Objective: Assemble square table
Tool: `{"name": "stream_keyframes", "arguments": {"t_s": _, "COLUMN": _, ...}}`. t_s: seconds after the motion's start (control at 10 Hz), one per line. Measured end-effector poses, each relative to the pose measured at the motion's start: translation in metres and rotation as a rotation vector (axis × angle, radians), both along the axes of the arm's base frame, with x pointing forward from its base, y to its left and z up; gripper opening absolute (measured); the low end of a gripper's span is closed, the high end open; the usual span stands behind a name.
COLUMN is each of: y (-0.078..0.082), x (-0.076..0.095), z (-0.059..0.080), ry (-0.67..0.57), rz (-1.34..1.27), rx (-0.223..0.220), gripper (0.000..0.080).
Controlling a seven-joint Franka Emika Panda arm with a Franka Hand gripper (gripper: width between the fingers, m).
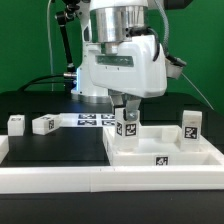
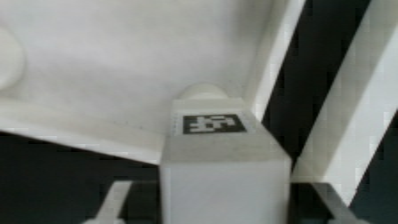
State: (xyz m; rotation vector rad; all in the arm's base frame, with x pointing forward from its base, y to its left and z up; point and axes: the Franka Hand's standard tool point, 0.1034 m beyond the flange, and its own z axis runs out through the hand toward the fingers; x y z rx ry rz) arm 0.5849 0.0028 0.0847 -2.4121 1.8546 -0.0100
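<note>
The square tabletop (image 1: 170,148) is a white slab lying at the exterior view's right, with a small tag on its front edge. My gripper (image 1: 127,112) is shut on a short white tagged leg (image 1: 128,127) and holds it upright at the slab's near-left corner. In the wrist view the leg (image 2: 217,150) fills the space between the fingers (image 2: 121,198), its tag facing the camera, with the slab (image 2: 107,80) behind it. Whether the leg touches the slab cannot be told. Another leg (image 1: 191,126) stands at the slab's far right. Two more legs (image 1: 16,123) (image 1: 44,124) lie at the left.
The marker board (image 1: 92,121) lies flat behind the middle of the black work surface. A long white rail (image 1: 60,178) edges the front. The arm's white base stands behind, against a green backdrop.
</note>
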Motion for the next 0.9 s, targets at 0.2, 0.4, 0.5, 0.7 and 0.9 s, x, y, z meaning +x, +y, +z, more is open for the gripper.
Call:
{"name": "stream_keyframes", "arguments": {"t_s": 0.2, "y": -0.0001, "x": 0.0004, "z": -0.0002, "ry": 0.005, "rz": -0.103, "rx": 0.009, "gripper": 0.0291}}
{"name": "stream_keyframes", "arguments": {"t_s": 0.4, "y": 0.0003, "x": 0.0008, "z": -0.0004, "ry": 0.003, "rz": -0.112, "rx": 0.011, "gripper": 0.0356}}
{"name": "stream_keyframes", "arguments": {"t_s": 0.5, "y": 0.0007, "x": 0.0009, "z": -0.0006, "ry": 0.000, "rz": -0.077, "rx": 0.008, "gripper": 0.0356}}
{"name": "stream_keyframes", "arguments": {"t_s": 0.7, "y": 0.0029, "x": 0.0026, "z": -0.0017, "ry": -0.010, "rz": 0.055, "rx": -0.003, "gripper": 0.0509}}
{"name": "stream_keyframes", "arguments": {"t_s": 0.9, "y": 0.0028, "x": 0.0024, "z": -0.0033, "ry": -0.023, "rz": 0.195, "rx": -0.014, "gripper": 0.0645}}
